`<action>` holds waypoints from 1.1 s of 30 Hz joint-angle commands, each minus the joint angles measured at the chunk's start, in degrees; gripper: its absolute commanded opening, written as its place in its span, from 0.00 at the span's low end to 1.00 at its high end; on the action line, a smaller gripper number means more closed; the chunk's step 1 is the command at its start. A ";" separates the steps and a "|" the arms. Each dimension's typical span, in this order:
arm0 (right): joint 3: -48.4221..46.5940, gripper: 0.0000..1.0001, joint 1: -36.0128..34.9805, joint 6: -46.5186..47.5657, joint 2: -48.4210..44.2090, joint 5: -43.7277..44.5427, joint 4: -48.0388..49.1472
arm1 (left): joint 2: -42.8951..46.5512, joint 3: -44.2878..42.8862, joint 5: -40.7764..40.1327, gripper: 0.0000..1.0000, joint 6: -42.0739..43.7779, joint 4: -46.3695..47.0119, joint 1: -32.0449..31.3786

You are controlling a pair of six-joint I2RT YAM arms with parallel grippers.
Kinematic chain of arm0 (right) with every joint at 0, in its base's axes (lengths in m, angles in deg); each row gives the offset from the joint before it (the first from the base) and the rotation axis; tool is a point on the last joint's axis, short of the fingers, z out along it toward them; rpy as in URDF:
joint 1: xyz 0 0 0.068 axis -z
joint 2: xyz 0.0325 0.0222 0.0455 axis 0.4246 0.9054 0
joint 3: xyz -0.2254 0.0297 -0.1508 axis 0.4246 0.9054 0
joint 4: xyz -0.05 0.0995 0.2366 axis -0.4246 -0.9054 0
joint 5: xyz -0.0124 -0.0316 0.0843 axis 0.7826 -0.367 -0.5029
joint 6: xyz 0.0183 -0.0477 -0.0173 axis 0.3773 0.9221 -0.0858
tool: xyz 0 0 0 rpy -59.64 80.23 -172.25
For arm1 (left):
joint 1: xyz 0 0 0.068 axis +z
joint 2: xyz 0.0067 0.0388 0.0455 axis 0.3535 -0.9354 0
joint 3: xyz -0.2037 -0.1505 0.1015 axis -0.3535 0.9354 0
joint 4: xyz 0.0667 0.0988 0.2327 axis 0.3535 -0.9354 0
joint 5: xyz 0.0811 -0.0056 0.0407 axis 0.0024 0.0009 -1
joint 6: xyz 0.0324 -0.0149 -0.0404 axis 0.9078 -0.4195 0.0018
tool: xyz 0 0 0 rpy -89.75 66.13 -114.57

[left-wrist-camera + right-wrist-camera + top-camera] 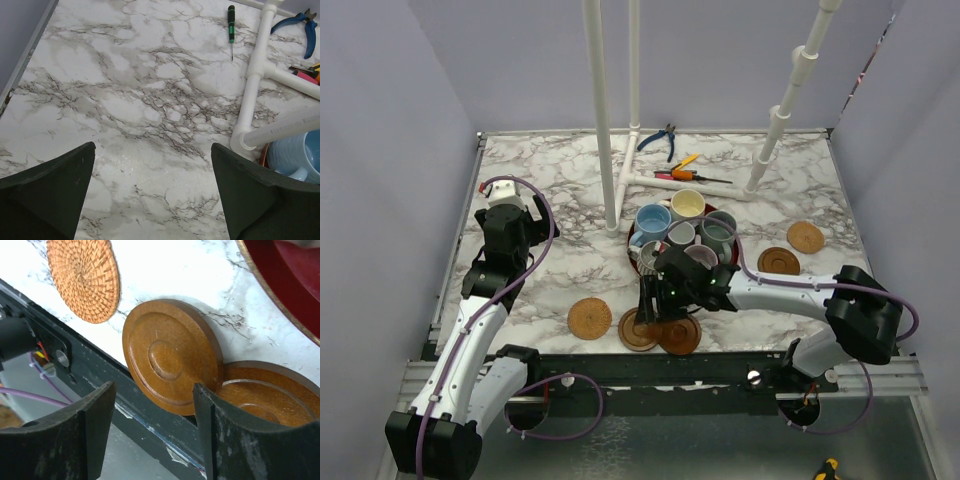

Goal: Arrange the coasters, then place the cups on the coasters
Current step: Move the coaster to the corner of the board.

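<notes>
Two brown wooden coasters overlap at the table's near edge: one (172, 352) leans tilted on the rim of the other (270, 395), and its lower edge reaches over the black rail. My right gripper (155, 410) is opening right at them (650, 305). A woven tan coaster (590, 318) lies to their left. Two more coasters (779, 260) (805, 237) lie to the right. The cups (687, 204) stand bunched on a red tray (633, 240). My left gripper (152, 147) is open over bare marble at the far left (510, 222).
White pipe stands (603, 120) (790, 95) rise behind the tray. Pliers (665, 137) and screwdrivers (685, 175) lie at the back. A green screwdriver (231, 22) and the light blue cup (300, 155) show in the left wrist view. The black rail (100, 380) borders the near edge.
</notes>
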 commanded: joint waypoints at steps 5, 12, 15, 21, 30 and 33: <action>-4.68 0.76 -9.09 5.36 -1.10 10.58 -9.12 | -0.37 0.69 1.25 0.99 0.03 0.61 0.18; -3.51 0.81 -13.32 4.12 -1.39 10.94 -11.15 | -0.05 0.80 1.38 0.99 -0.01 0.65 0.16; -3.49 0.81 -14.44 2.51 -1.01 13.15 -12.08 | -0.30 0.75 1.65 0.99 -0.01 0.65 0.15; -4.49 0.82 -14.51 -1.53 0.19 18.40 -16.92 | -0.58 0.68 1.71 0.99 -0.11 0.66 0.19; -7.43 0.83 -14.32 0.39 3.43 19.68 -15.04 | -1.01 0.70 1.74 0.99 -0.15 0.66 0.13; -7.63 0.80 -13.81 0.68 4.08 19.76 -14.68 | -1.12 0.71 1.79 0.99 -0.17 0.66 0.17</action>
